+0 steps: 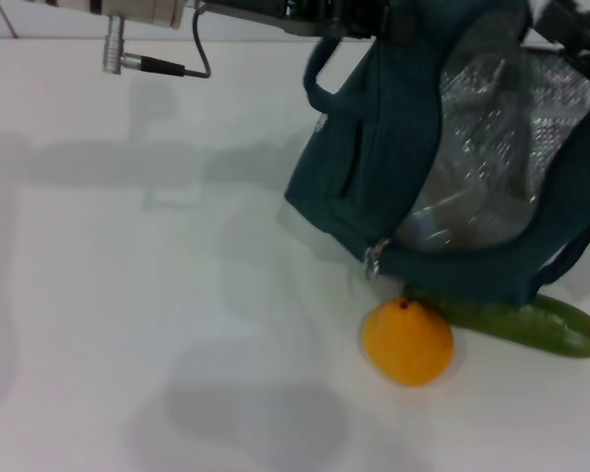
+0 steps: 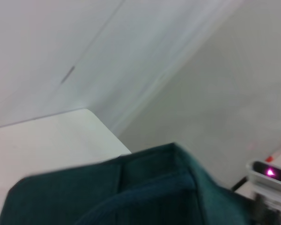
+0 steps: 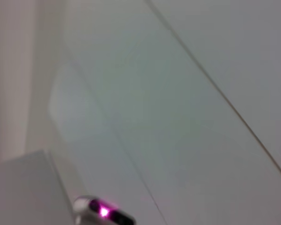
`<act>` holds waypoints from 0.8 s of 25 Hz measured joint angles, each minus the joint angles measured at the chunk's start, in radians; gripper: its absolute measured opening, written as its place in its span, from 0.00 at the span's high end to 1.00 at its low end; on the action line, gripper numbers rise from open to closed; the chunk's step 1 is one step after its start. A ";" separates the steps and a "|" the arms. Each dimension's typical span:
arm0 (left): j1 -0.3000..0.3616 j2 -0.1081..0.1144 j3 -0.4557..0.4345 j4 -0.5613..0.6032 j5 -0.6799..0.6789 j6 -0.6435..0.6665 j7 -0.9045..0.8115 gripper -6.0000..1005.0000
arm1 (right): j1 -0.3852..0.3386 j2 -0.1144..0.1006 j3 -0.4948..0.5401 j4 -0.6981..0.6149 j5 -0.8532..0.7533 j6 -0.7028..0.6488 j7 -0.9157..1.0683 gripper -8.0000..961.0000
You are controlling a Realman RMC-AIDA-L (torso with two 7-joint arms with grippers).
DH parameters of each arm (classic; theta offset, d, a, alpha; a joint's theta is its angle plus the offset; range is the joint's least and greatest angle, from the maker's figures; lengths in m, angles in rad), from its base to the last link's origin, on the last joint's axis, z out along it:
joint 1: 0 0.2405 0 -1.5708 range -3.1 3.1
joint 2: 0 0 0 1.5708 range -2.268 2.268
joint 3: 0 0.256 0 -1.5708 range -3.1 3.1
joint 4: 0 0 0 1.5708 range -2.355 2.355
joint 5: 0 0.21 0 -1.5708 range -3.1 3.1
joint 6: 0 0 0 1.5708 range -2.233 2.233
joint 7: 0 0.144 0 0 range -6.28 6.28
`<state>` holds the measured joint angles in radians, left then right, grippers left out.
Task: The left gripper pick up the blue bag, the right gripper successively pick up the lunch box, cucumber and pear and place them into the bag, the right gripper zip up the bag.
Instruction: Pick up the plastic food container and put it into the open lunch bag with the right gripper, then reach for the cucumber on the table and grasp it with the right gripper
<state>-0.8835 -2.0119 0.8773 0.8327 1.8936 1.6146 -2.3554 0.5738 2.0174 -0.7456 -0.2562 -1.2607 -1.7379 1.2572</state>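
Nearest the head camera, the pear [image 1: 408,342] sits on the white table [image 1: 128,295], round and orange-yellow with a small dark stem on top. Just behind it and to its right lies the cucumber [image 1: 531,323], long and dark green, its near end tucked under the bag's lower edge. Over both hangs the bag [image 1: 374,167], dark teal, tilted with its mouth open toward the camera so the silver foil lining [image 1: 511,128] shows; its lower edge rests on or just above the cucumber. Inside, low against the foil, a pale translucent shape looks like the lunch box [image 1: 442,216], though its outline is hard to make out. A ring zip pull [image 1: 373,262] dangles at the bag's lower front corner, just above the pear. One cord handle [image 1: 320,74] loops up from the bag toward the left arm's silver wrist [image 1: 138,10] at the top edge; the left gripper itself is closed on the bag there. At the top right corner a black part [image 1: 580,34] sits by the bag's rim, probably the right arm, and its jaws cannot be told. From the left wrist, teal fabric [image 2: 131,192] fills the near part of the view.
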 joint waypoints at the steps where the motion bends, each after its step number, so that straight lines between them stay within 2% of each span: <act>1: 0.003 0.003 -0.004 -0.001 0.001 -0.005 0.004 0.94 | -0.024 -0.002 -0.012 -0.037 -0.002 -0.017 -0.019 0.44; 6: 0.010 0.012 -0.011 -0.010 0.005 -0.032 0.015 0.94 | -0.150 -0.023 -0.086 -0.205 -0.007 -0.069 -0.046 0.29; 9: 0.015 0.016 -0.011 -0.010 0.005 -0.052 0.020 0.94 | -0.196 -0.040 -0.095 -0.256 -0.014 -0.096 -0.047 0.21; 11: 0.016 0.019 -0.011 -0.010 0.006 -0.059 0.021 0.94 | -0.208 -0.054 -0.096 -0.262 -0.026 -0.117 -0.043 0.16; 13: 0.016 0.023 -0.011 -0.010 0.007 -0.067 0.022 0.94 | -0.210 -0.071 -0.097 -0.268 -0.073 -0.136 -0.035 0.16; 16: 0.017 0.030 -0.011 -0.010 0.008 -0.080 0.022 0.94 | -0.204 -0.085 -0.096 -0.299 -0.164 -0.142 -0.014 0.16; 20: 0.018 0.036 -0.011 -0.009 0.008 -0.095 0.020 0.94 | -0.194 -0.108 -0.085 -0.428 -0.319 -0.129 0.104 0.16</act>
<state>-0.8653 -1.9756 0.8667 0.8233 1.9018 1.5195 -2.3357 0.3794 1.9097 -0.8304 -0.6842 -1.5798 -1.8664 1.3609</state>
